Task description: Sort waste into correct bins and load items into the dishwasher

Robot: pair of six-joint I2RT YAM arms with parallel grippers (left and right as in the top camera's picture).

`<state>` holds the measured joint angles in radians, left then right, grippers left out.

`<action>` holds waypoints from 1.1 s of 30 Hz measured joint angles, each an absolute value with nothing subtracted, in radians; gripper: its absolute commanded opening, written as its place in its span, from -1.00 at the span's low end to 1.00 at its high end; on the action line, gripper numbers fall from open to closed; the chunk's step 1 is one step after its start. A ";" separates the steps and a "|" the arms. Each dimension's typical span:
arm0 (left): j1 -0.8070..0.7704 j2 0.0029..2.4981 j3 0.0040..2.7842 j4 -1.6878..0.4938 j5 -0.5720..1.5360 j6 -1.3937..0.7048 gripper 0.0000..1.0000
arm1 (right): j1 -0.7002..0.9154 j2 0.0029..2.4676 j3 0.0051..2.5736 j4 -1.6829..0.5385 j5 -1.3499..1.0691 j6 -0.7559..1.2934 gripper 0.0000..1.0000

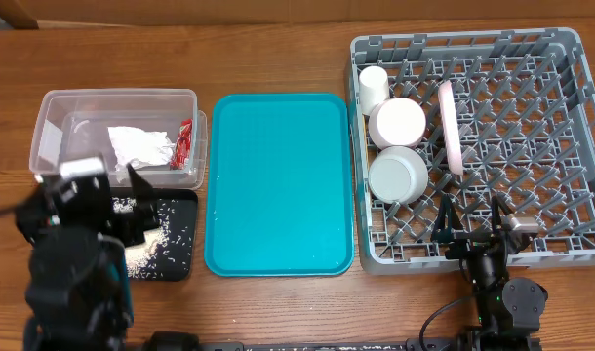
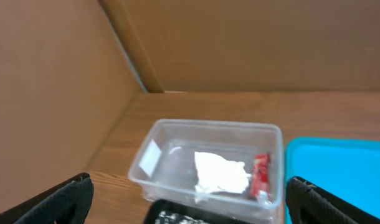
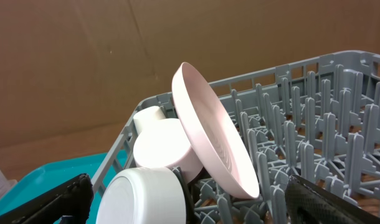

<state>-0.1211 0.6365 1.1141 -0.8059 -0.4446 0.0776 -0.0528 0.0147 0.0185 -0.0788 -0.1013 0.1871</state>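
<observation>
The clear tub (image 1: 73, 122) at the back left holds the crumpled white tissue (image 1: 139, 144) and the red wrapper (image 1: 185, 141). In front of it, the black tray (image 1: 187, 201) carries scattered rice scraps (image 1: 166, 242). My left gripper (image 1: 95, 185) hovers open over the tray's back-left edge, empty. The left wrist view looks onto the tub (image 2: 171, 140), tissue (image 2: 221, 171) and wrapper (image 2: 260, 176). In the grey dish rack (image 1: 541, 127) the cup (image 1: 374, 88), small bowl (image 1: 397, 122), larger bowl (image 1: 398, 174) and upright pink plate (image 1: 451, 127) stand at its left side. My right gripper (image 1: 471, 214) is open above the rack's front edge, holding nothing.
A large teal serving tray (image 1: 278, 180) lies between the bins and the rack. The right wrist view faces the tilted plate (image 3: 215, 143) and the larger bowl (image 3: 146, 196) among the rack's pegs (image 3: 314, 124). A cardboard wall stands behind the table.
</observation>
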 measured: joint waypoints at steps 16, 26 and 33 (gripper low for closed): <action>-0.100 0.231 0.482 -0.166 -0.048 0.079 0.99 | -0.053 0.015 0.019 -0.078 -0.101 0.187 1.00; 0.016 0.106 0.208 0.080 0.175 0.046 1.00 | -0.053 0.015 0.019 -0.078 -0.101 0.187 0.99; 0.027 0.049 0.081 0.101 0.167 -0.036 1.00 | -0.053 0.015 0.019 -0.078 -0.101 0.187 0.99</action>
